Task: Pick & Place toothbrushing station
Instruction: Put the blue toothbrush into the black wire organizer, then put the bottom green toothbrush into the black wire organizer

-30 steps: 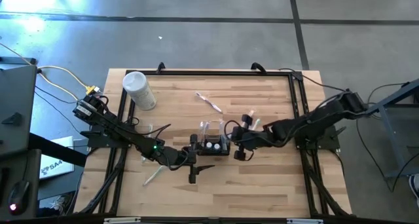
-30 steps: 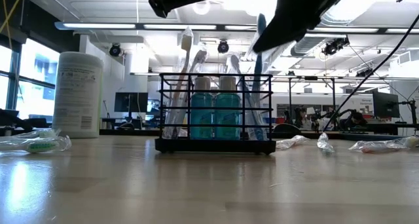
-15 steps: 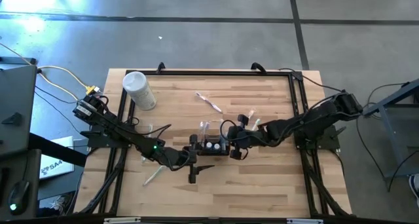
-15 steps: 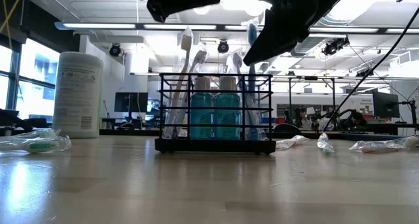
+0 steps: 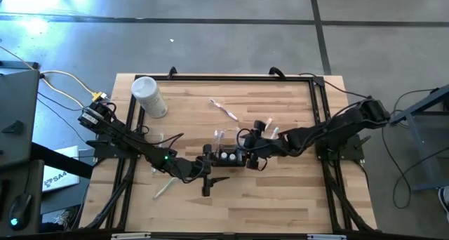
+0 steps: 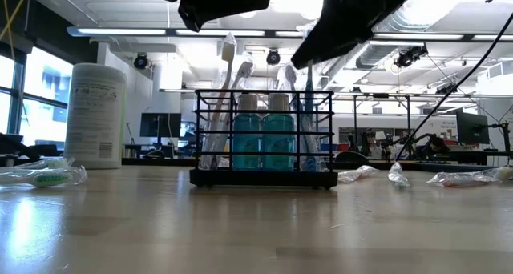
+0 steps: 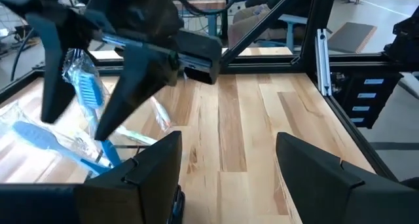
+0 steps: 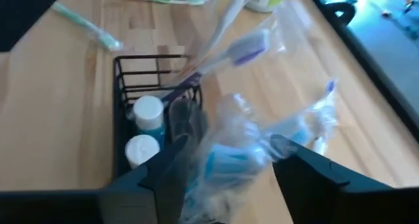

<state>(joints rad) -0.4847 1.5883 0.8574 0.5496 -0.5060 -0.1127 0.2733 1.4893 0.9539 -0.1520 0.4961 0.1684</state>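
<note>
The small black rectangular wire holder box [image 5: 229,156] is standing upright near the middle of the light wooden surface [image 5: 280,191], carrying two teal white-capped bottles [image 6: 262,140] and several wrapped toothbrushes [image 6: 220,106]. The right pincer [image 5: 247,154] is hovering just over the box's right end, fingers standing wide around a blue plastic-wrapped toothbrush [image 8: 229,160]. The left pincer [image 5: 207,171] is waiting beside the box's left end, fingers wide, gripping nothing.

One black holder [image 6: 264,138], two teal bottles [image 6: 262,142] in it, one white canister [image 6: 95,115], two arms [image 5: 133,143]
</note>
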